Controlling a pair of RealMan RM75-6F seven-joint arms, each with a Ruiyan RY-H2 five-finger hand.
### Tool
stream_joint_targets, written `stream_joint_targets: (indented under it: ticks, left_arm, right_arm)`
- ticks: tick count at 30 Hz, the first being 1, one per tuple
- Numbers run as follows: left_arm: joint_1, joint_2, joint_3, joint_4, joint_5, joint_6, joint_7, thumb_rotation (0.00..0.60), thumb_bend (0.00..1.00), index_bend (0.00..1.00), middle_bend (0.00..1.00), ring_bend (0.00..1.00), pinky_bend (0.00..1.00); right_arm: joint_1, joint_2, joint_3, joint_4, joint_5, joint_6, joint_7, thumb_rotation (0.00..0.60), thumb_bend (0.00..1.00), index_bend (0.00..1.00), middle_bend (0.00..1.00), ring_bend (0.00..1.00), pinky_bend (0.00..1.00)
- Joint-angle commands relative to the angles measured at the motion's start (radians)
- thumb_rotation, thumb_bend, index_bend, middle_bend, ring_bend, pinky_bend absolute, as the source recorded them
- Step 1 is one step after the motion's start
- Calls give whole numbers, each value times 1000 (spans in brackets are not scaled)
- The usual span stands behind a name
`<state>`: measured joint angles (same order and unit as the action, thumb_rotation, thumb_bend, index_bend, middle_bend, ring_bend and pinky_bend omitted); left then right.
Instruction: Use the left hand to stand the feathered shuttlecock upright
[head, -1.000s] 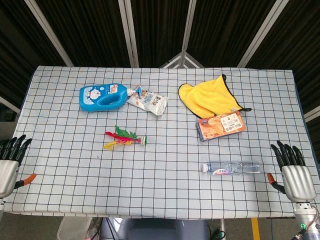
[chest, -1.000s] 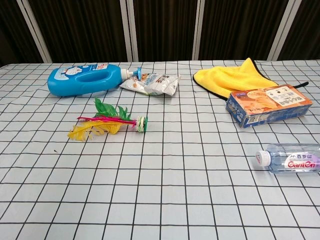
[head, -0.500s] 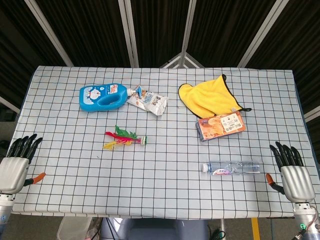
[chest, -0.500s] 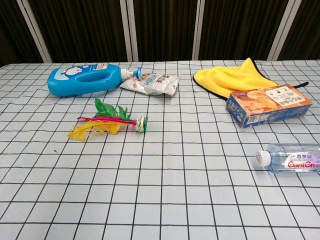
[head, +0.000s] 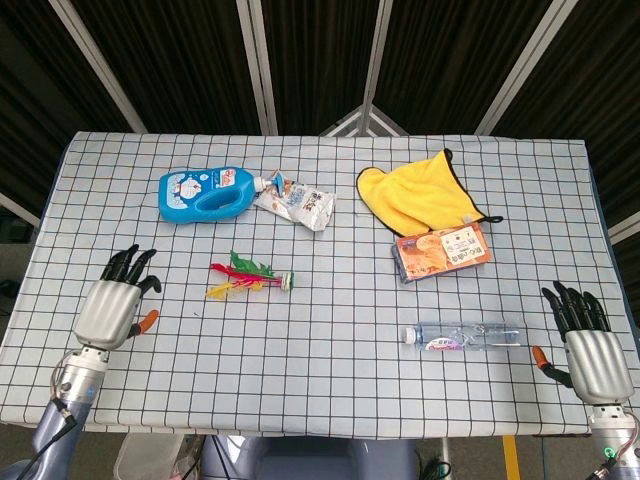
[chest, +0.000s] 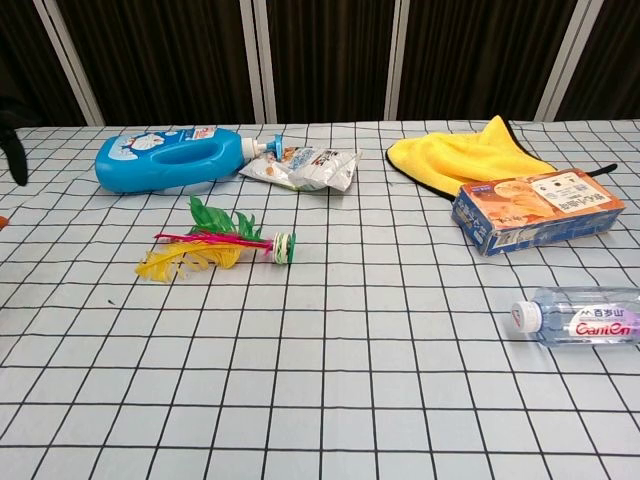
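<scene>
The left hand (head: 113, 303) hovers over the bench (head: 330, 350) with fingers spread, holding nothing. Just to its right, untouched, the feathered shuttlecock (head: 250, 275) lies on its side. At the far right edge, the right hand (head: 585, 345) is likewise spread and empty.
</scene>
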<state>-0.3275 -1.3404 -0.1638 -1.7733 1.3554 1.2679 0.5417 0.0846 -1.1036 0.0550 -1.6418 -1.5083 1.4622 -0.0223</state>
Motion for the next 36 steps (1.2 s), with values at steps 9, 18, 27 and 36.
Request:
stream_joint_targets:
  ticks: [9, 18, 27, 36]
  left_arm:
    - [-166, -260, -98, 106, -304, -61, 294, 600, 400, 455, 107, 15, 111]
    - [-250, -362, -135, 307, -357, -80, 309, 600, 403, 463, 119, 20, 112]
    - [-329, -432, -159, 487, -395, -133, 294, 600, 403, 464, 128, 20, 112]
    - [-389, -522, -152, 624, -418, -176, 281, 600, 403, 474, 134, 21, 112]
  right_arm:
    - [-5, 13, -1, -4, 2, 1, 44, 600, 394, 0, 0, 0, 0]
    - [-11, 22, 2, -10, 14, 4, 69, 600, 394, 0, 0, 0, 0]
    - [-14, 30, 10, -15, 34, -2, 110, 600, 394, 0, 0, 0, 0]
    - [-16, 37, 13, -23, 41, -2, 129, 600, 394, 0, 0, 0, 0]
